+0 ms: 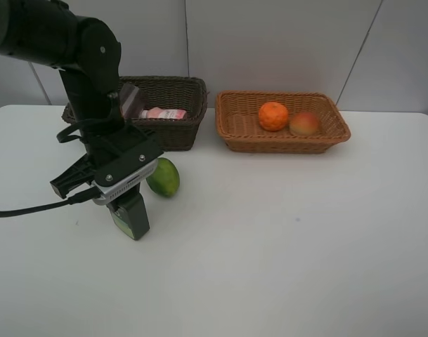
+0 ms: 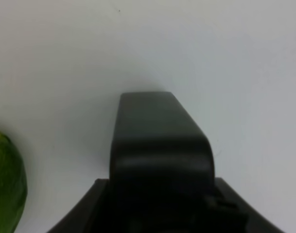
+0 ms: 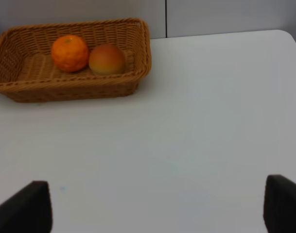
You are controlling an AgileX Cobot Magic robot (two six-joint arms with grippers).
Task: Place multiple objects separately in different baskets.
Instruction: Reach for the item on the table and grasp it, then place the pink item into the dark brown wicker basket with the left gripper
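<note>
On the bare white table point(image 1: 305, 246), the dark basket point(image 1: 178, 133) stands just behind the left gripper point(image 1: 131, 223), which is clamped low on the green bottle point(image 1: 121, 212), its axis hidden, with the green fruit point(image 1: 164, 177) just beside on the basket side, while the right gripper point(image 3: 155, 201) gapes wide, empty, facing the tan basket point(image 3: 65, 90).

Dark brown basket point(image 1: 180, 133): deeper, back left of table. Pink bottle point(image 1: 164, 113) lies on its side inside; mauve see-through cup point(image 1: 132, 96) at its left end, tilted, partly hidden.
Tan basket point(image 1: 284, 145): shallower, just right of the dark one, apart from it. Holds orange point(image 1: 273, 116) and red-yellow fruit point(image 1: 304, 123) side by side, touching or nearly.
Green fruit point(image 1: 164, 177): on table, in front of dark basket.
Dark green bottle point(image 1: 131, 216): upright, front-left of green fruit, near it, top hidden.
</note>
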